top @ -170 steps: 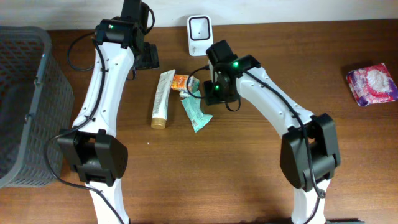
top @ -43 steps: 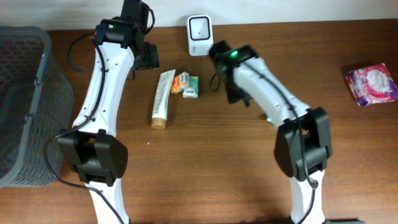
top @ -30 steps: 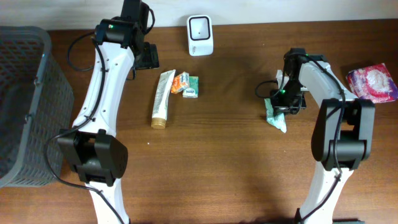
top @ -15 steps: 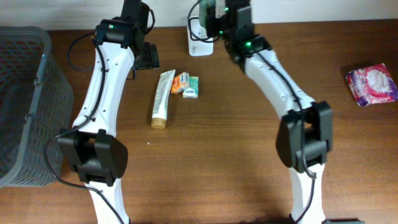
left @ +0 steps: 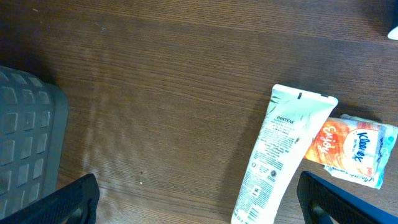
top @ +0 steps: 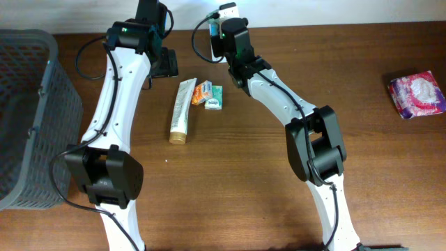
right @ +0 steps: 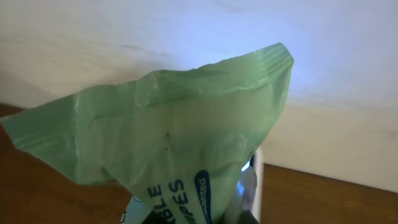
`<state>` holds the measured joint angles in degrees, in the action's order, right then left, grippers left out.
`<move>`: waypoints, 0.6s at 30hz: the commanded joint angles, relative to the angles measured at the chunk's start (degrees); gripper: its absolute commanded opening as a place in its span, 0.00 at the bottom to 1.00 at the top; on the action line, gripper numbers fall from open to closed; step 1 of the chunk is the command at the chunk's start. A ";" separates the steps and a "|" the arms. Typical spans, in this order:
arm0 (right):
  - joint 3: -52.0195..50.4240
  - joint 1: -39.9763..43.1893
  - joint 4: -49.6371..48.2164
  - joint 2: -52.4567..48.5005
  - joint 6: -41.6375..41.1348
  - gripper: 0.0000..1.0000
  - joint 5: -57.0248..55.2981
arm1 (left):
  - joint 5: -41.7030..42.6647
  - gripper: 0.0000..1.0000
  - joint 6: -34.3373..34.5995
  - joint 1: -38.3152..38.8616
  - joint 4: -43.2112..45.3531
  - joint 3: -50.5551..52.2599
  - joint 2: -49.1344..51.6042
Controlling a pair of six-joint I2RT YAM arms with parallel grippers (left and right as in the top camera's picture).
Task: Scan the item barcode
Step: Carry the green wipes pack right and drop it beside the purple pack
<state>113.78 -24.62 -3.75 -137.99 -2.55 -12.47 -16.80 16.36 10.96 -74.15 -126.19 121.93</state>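
Right gripper (top: 221, 24) (top: 228, 8): at the table's far edge, up against the white scanner. Jaws clamped tight on the green pouch (right: 180, 143), which fills the right wrist view, its crimped end up. Fingers themselves hidden behind the pouch.
Pouch print: only fragments readable, dark blue letters "BLE" over "IPES", beside a dark blue oval. Rest is cut off at the frame edge.
A bluish glow shows at the pouch's right edge, pale wall behind.

Left gripper (left: 199, 208): jaws spread wide, holding nothing, above bare wood near the far left of the table.
Below it: a white tube (left: 280, 165) marked "PANTENE", small print not legible. An orange tissue pack (left: 351, 152) marked "Kleenex" sits touching the tube's right side.
Overhead view: a small green-and-white pack (top: 214, 98) lies against the orange one.
Grey mesh basket (top: 28, 104) at the left edge; pink packet (top: 417, 94) far right, writing unreadable.
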 commanded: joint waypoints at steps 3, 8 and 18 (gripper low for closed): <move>0.68 1.44 1.64 5.75 0.33 0.04 -12.74 | -0.59 0.99 0.74 0.11 -0.04 -0.04 -0.66; 0.68 15.43 35.43 18.29 -2.93 0.04 -13.29 | -0.59 0.99 0.74 0.11 -0.04 -0.04 -0.66; -2.91 43.10 65.26 13.86 3.80 0.93 -7.72 | -0.59 0.99 0.76 0.11 -0.04 -0.04 -0.66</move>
<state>112.22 15.75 61.82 -123.61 0.64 -23.66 -16.80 16.38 10.96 -74.24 -126.19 121.93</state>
